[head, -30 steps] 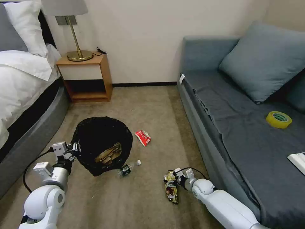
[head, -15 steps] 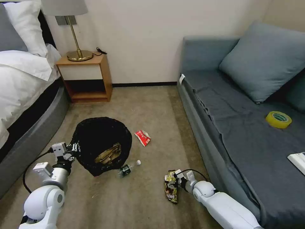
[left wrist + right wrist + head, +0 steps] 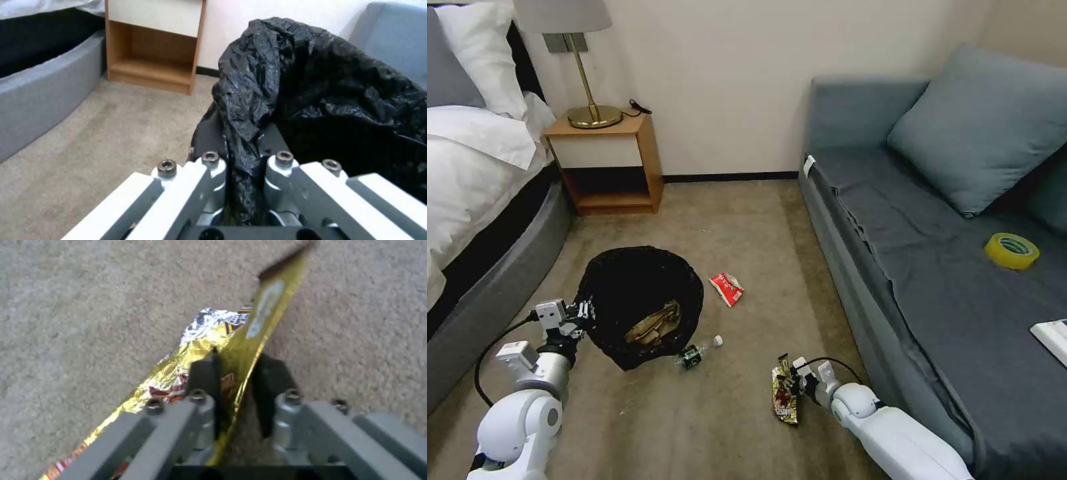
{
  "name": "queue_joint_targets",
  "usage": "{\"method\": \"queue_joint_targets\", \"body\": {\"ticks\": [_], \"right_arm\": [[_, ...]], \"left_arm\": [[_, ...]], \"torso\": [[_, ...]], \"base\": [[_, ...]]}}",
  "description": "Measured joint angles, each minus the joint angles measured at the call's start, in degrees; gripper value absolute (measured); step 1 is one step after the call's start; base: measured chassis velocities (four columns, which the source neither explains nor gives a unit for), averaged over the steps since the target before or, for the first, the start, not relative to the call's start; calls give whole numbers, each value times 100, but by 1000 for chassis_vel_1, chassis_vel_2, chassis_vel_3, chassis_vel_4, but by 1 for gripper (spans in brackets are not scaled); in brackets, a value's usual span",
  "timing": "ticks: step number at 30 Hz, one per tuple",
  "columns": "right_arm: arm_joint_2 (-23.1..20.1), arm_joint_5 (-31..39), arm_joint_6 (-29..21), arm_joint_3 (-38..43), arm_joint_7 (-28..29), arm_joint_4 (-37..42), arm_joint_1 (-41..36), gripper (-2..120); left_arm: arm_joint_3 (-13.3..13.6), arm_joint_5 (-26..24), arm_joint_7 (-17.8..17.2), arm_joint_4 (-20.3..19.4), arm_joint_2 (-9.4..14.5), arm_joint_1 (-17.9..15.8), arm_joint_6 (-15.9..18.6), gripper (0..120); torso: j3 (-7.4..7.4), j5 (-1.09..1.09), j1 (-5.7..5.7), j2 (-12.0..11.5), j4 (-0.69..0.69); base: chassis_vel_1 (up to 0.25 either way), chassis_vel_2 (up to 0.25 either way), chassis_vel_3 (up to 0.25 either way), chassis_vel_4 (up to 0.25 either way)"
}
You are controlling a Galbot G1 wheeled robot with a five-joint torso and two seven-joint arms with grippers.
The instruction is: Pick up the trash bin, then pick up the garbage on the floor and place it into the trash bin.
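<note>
While gripped, crinkly foil wrapper (image 3: 231,350), right hand (image 3: 236,373)

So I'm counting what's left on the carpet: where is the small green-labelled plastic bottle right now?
In the head view, the small green-labelled plastic bottle lies on the carpet against the near right edge of the black-bagged trash bin, below the red snack wrapper.

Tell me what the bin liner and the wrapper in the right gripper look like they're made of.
Bin liner: thin black plastic film, judging by its glossy crinkles and loose folds. Wrapper: likely metallised foil-plastic, shiny gold outside and silver where torn open, creased sharply; it stands stiffly from the right gripper.
</note>
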Motion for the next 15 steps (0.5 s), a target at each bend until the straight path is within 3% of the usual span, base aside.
{"method": "queue_joint_targets", "body": {"ticks": [4,15], "right_arm": [[-1,-2,63,41,30,33,-44,0],[-103,56,246,150,263,334,-151,0]], "left_arm": [[5,3,-3,-2,-8,8,0,6],[46,5,-31,-26,-5,18,-3,6]], "torso": [[0,0,0,0,0],[0,0,0,0,0]], "base": [[0,0,0,0],[0,0,0,0]]}}
